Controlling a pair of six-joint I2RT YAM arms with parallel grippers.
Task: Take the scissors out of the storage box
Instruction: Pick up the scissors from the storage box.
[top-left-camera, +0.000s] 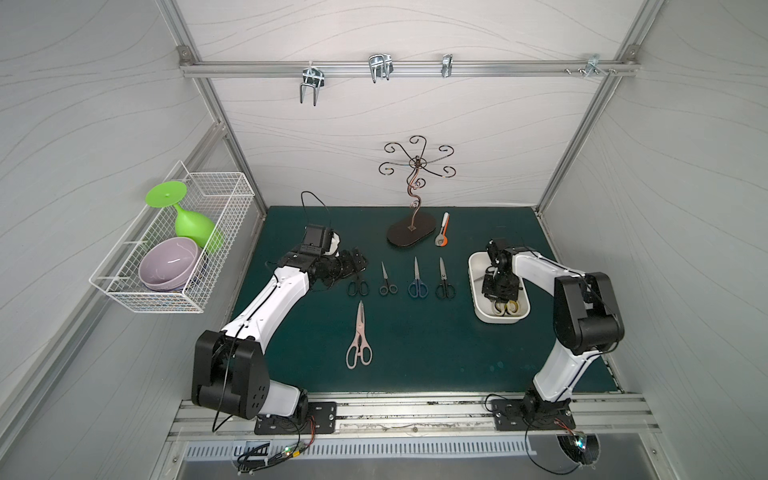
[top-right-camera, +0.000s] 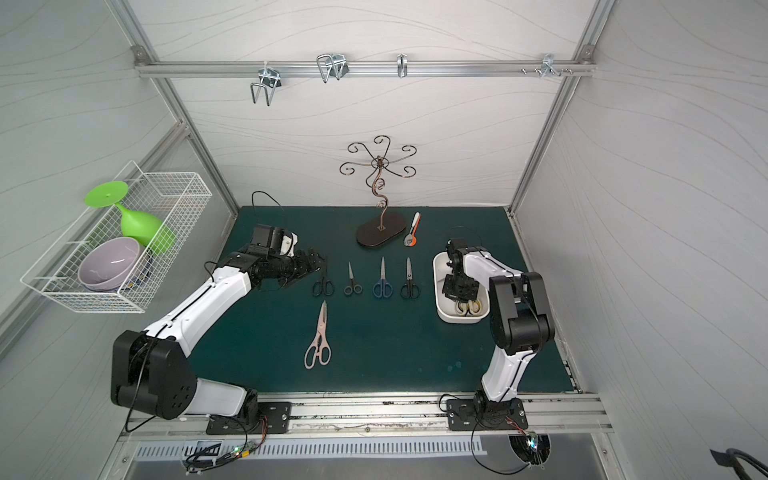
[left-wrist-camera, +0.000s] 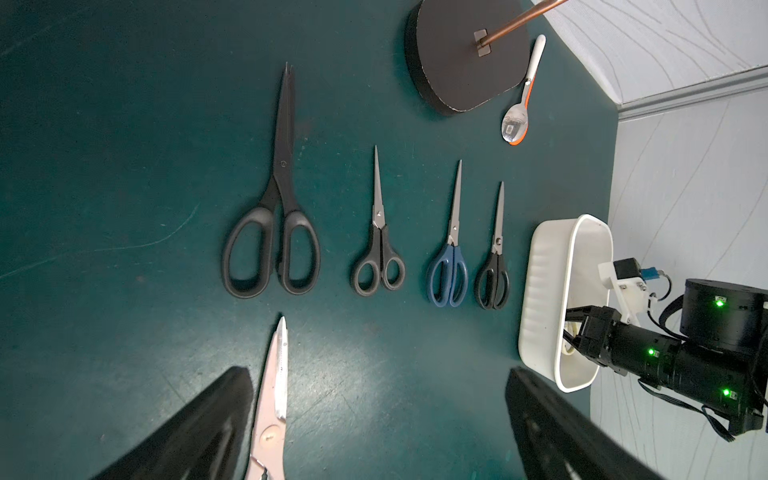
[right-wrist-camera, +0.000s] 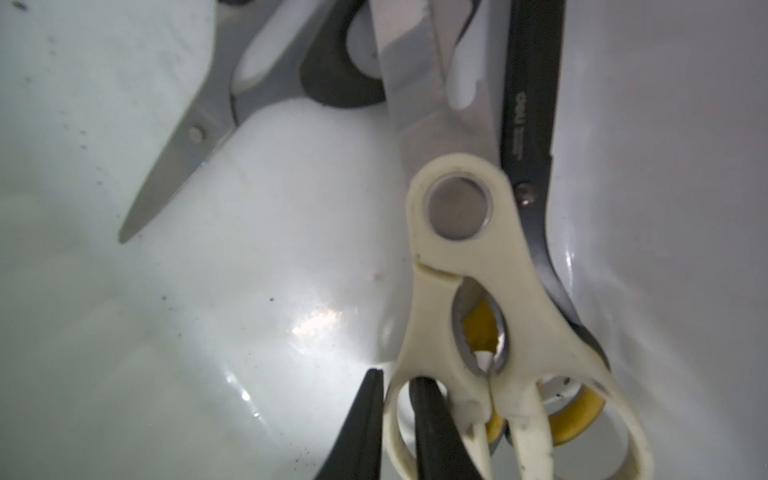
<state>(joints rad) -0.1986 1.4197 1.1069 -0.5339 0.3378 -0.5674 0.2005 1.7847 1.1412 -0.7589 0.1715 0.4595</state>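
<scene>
On the dark green counter, the job looks more than half done. Five pairs lie outside the shallow white plastic storage box, which sits near the right edge. The long pink-handled kitchen shears lie toward the front edge. Behind them, in a row across the middle, are a large black-handled pair, a blue-handled pair and two small black-handled pairs.

Three pairs seem left in the box: cream-handled kitchen shears, a black-bladed pair with yellow-lined handles against the wall, and a grey-bladed pair with a dark handle.

The right end effector is down in the box, pinched on one finger loop of the cream shears, one finger through it and one outside. Whether they have left the box floor I cannot tell. The left end effector hangs spread wide and empty over the row's left end.
</scene>
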